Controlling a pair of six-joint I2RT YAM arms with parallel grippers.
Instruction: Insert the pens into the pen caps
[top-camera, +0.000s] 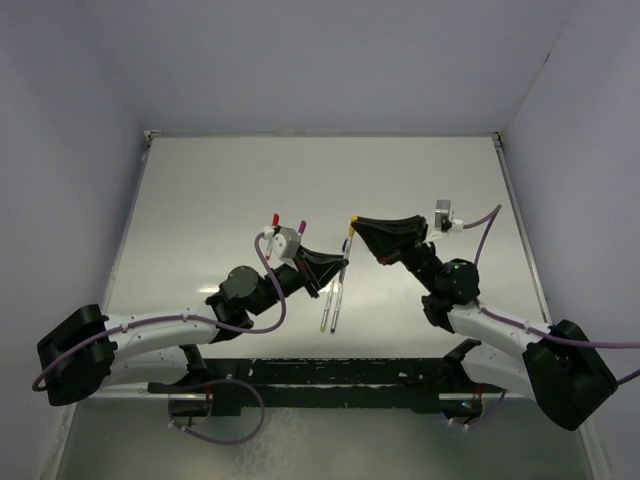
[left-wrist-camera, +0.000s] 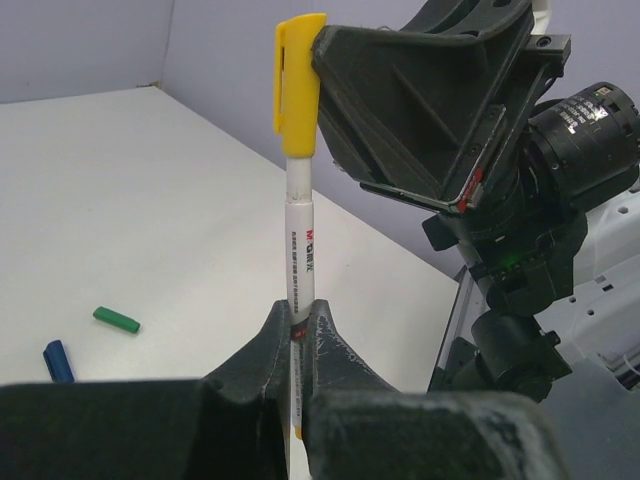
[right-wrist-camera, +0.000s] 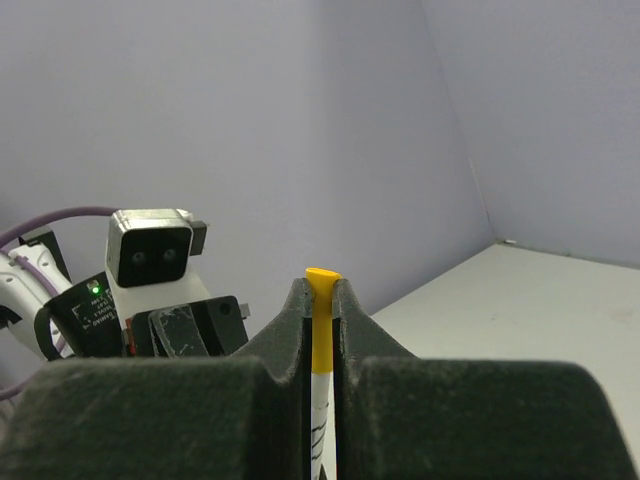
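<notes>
My left gripper (left-wrist-camera: 297, 312) (top-camera: 340, 268) is shut on the whitish barrel of a pen (left-wrist-camera: 300, 250), held upright. A yellow pen cap (left-wrist-camera: 298, 90) (right-wrist-camera: 321, 320) sits over the pen's upper end, and a short narrow neck of the barrel shows just below it. My right gripper (right-wrist-camera: 320, 290) (top-camera: 356, 227) is shut on that cap from the side. Two more pens (top-camera: 329, 300) lie side by side on the table below the grippers. A green cap (left-wrist-camera: 116, 320) and a blue cap (left-wrist-camera: 58, 360) lie on the table in the left wrist view.
A red cap (top-camera: 275, 217) and a purple cap (top-camera: 302, 224) show just beyond the left wrist camera (top-camera: 288, 241). The white table (top-camera: 220, 190) is walled at the back and on both sides. The right arm's wrist (left-wrist-camera: 560, 170) hangs close to the held pen.
</notes>
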